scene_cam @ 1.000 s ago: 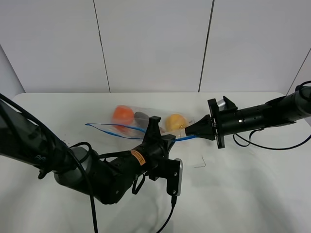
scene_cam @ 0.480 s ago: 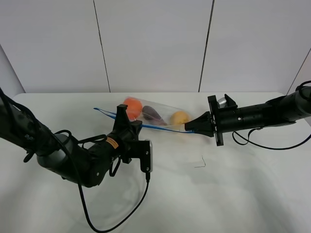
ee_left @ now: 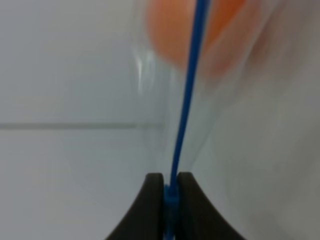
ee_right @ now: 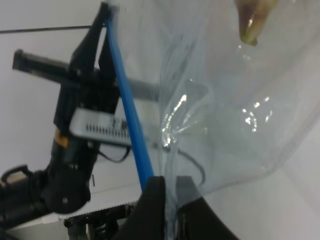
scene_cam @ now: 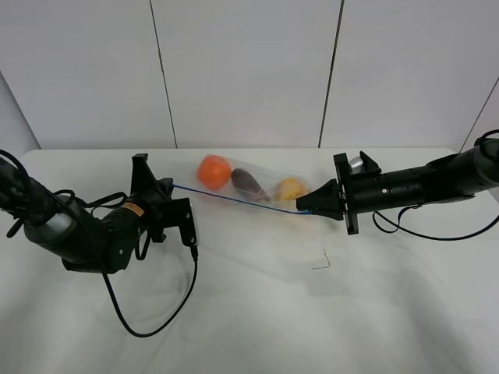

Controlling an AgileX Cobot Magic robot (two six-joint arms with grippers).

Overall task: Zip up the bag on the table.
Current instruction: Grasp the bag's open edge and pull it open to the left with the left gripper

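The bag's (scene_cam: 269, 187) blue strip (scene_cam: 234, 198) is being pinched by the left gripper (scene_cam: 170, 185) and the right gripper (scene_cam: 299, 208); zipping seems nearly finished.

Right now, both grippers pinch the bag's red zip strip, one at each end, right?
Not red. The strip is blue, as the left wrist view shows. The left gripper and right gripper do pinch it at opposite ends of the bag.

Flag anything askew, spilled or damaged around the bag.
Nothing stands out. The bag is stretched between the left end effector and right end effector, its blue zip strip straight; the orange, eggplant and yellow fruit sit inside, nothing spilled.
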